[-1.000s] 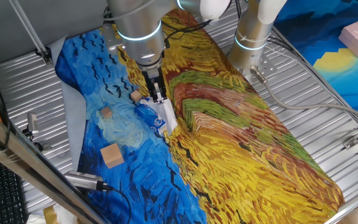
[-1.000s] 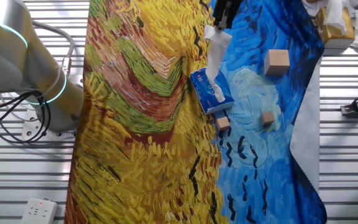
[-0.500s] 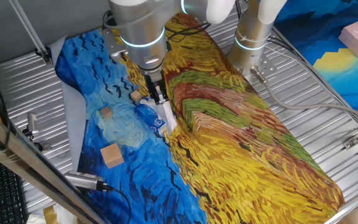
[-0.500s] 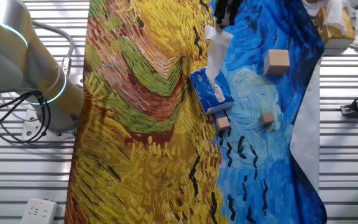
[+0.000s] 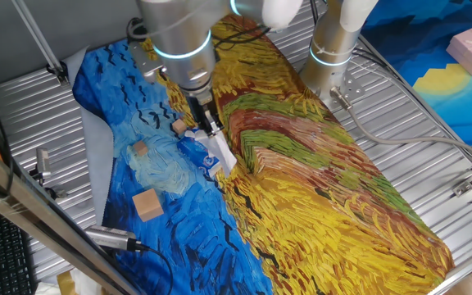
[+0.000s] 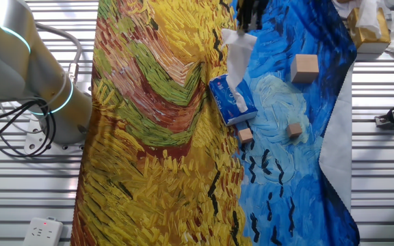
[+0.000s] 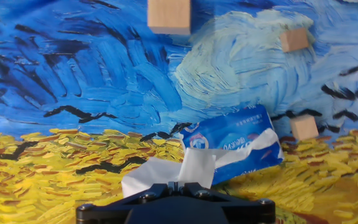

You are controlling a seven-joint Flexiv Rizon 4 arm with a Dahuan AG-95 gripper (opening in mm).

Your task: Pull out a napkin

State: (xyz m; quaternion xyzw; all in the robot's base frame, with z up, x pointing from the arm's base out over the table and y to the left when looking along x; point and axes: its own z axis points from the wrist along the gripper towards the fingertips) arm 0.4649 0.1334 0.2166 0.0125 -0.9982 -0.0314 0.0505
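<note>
The white napkin (image 6: 237, 60) stretches up from the slot of the blue-and-white tissue packet (image 6: 232, 100), which lies on the painted cloth. My gripper (image 6: 245, 24) is shut on the napkin's top end, above and a little beyond the packet. In one fixed view the gripper (image 5: 204, 127) holds the napkin (image 5: 221, 150) over the packet (image 5: 200, 156). In the hand view the gripper (image 7: 178, 185) pinches the napkin (image 7: 166, 170), which runs to the packet (image 7: 234, 140); the lower end stays inside the slot.
Three tan wooden cubes lie on the blue part of the cloth: a large one (image 6: 305, 67), a small one (image 6: 295, 130) and one by the packet's end (image 6: 245, 135). A second tissue box (image 6: 370, 27) sits at the far edge. The robot base (image 5: 332, 49) stands beside the cloth.
The gripper has turned slightly with the napkin, without drawing it further up out of the packet. The packet and cubes have not moved.
</note>
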